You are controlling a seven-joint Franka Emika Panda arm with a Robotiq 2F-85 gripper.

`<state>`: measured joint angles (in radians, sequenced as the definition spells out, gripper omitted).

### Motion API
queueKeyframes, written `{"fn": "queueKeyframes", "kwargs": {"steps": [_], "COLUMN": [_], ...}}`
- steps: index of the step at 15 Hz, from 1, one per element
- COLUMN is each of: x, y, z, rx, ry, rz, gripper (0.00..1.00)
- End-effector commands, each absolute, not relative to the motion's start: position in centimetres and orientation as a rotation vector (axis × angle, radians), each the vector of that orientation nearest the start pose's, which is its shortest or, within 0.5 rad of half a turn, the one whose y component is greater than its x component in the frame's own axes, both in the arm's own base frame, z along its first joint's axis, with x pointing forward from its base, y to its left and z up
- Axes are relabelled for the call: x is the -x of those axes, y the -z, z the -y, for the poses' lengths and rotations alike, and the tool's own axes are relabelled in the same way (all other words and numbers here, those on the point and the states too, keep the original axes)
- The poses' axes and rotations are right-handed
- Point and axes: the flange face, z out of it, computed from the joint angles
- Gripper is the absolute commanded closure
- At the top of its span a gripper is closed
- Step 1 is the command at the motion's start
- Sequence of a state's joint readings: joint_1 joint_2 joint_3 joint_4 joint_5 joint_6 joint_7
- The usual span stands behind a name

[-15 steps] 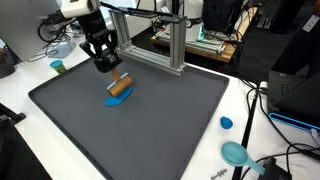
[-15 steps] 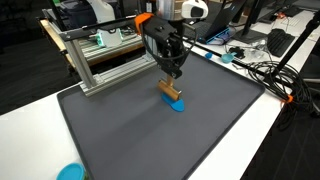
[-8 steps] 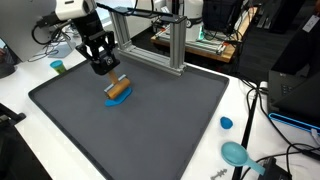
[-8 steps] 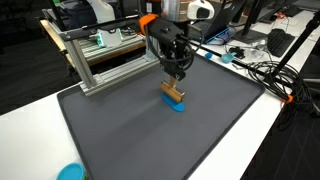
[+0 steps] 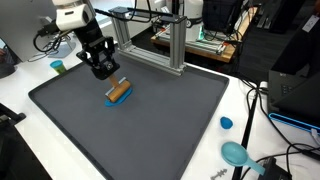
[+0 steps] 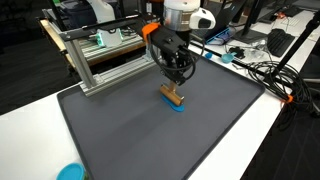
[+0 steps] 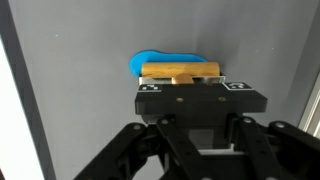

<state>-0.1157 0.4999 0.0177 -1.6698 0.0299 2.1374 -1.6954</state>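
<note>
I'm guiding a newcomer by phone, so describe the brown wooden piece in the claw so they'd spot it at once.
Find the big dark grey mat covering the white table. In the claw, a small brown wooden cylinder is held over a flat blue piece. It is the only brown thing over the mat; the small blue cap lies off the mat.

No word, number or brand can be read in any view; the two small black-and-white squares (image 7: pixel 150 87) on the body of the gripper (image 7: pixel 190 90) in the wrist view are patterns, not letters. In both exterior views the cluttered gear (image 5: pixel 215 35) behind the table (image 5: pixel 250 110) is too small and blurred to show any label.
</note>
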Motion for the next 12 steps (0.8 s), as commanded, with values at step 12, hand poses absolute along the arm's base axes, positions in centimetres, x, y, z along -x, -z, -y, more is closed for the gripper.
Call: {"fn": "queueKeyframes", "kwargs": {"steps": [12], "x": [-67.2], "y": [-27.6], "z": [5.8], "rx": [-2.332], "ry": [-0.050], "rz": [-2.354], "gripper": [0.78]}}
